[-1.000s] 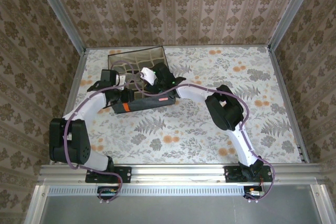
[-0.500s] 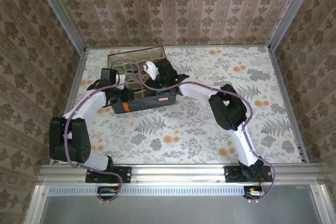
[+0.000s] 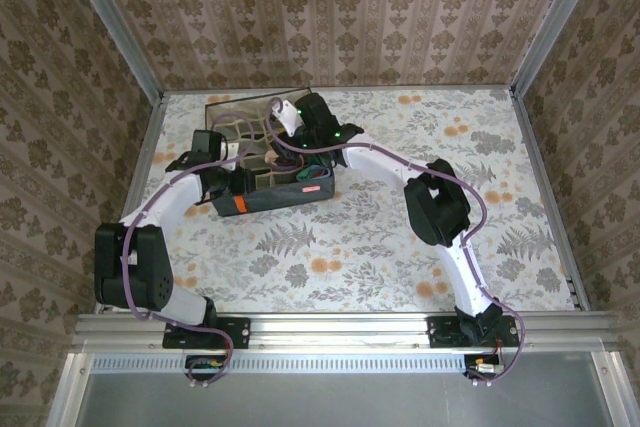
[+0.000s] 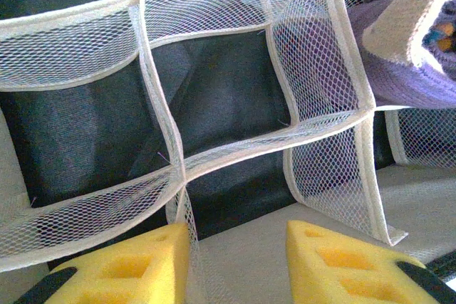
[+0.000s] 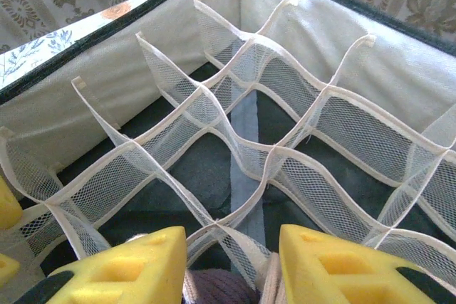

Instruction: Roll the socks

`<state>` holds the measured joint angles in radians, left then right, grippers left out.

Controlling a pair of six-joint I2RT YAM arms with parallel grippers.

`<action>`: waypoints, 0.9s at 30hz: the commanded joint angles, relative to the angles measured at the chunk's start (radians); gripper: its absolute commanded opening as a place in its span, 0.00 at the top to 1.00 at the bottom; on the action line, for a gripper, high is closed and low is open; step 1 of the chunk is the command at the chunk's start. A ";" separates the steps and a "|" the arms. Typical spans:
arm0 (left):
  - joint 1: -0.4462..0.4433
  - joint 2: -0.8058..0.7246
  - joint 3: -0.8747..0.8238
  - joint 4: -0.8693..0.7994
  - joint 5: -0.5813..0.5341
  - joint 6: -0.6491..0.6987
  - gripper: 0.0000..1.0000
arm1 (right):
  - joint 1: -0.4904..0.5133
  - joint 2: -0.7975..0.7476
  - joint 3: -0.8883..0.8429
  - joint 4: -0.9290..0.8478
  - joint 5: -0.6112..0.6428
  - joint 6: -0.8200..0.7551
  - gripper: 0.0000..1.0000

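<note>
A purple sock point(image 4: 406, 69) with a tan band point(image 4: 410, 8) lies in a compartment at the top right of the left wrist view. The same purple knit point(image 5: 221, 291) shows low between the fingers of my right gripper point(image 5: 231, 243), beside a tan strip point(image 5: 274, 282). That gripper point(image 3: 278, 137) hangs open just above the mesh dividers, over the sock. My left gripper point(image 4: 239, 236) sits at the box's left near corner point(image 3: 240, 177), its jaws apart over the pale wall lining, with a mesh divider against the left finger.
The dark fabric box point(image 3: 285, 195) with its white mesh grid point(image 5: 235, 133) stands at the table's back left, its near wall facing the arms. Most compartments show a bare dark floor. The enclosure walls stand close behind the box. Floral table surface point(image 3: 420, 247) stretches to the right.
My right gripper rose, and its arm reached farther toward the back of the box. The box has not shifted. The left arm has stayed in place.
</note>
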<state>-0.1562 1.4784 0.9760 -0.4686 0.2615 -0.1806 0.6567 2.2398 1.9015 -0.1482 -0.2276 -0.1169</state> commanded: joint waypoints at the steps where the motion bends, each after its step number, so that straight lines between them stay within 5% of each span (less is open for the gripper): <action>1: 0.006 0.015 0.029 -0.032 -0.006 0.001 0.61 | -0.006 0.013 0.002 -0.061 -0.069 0.028 0.62; 6: 0.007 0.020 0.031 -0.033 -0.004 0.001 0.61 | -0.006 0.000 -0.051 -0.035 -0.091 0.037 0.56; 17: 0.007 0.025 0.034 -0.054 -0.007 0.007 0.61 | -0.049 0.146 0.085 -0.177 -0.079 0.108 0.79; 27: 0.007 0.032 0.053 -0.060 0.004 0.017 0.61 | -0.055 0.201 0.153 -0.308 -0.067 0.077 0.90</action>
<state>-0.1562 1.4933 0.9916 -0.4892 0.2619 -0.1802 0.5999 2.3936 2.0350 -0.3328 -0.3008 -0.0212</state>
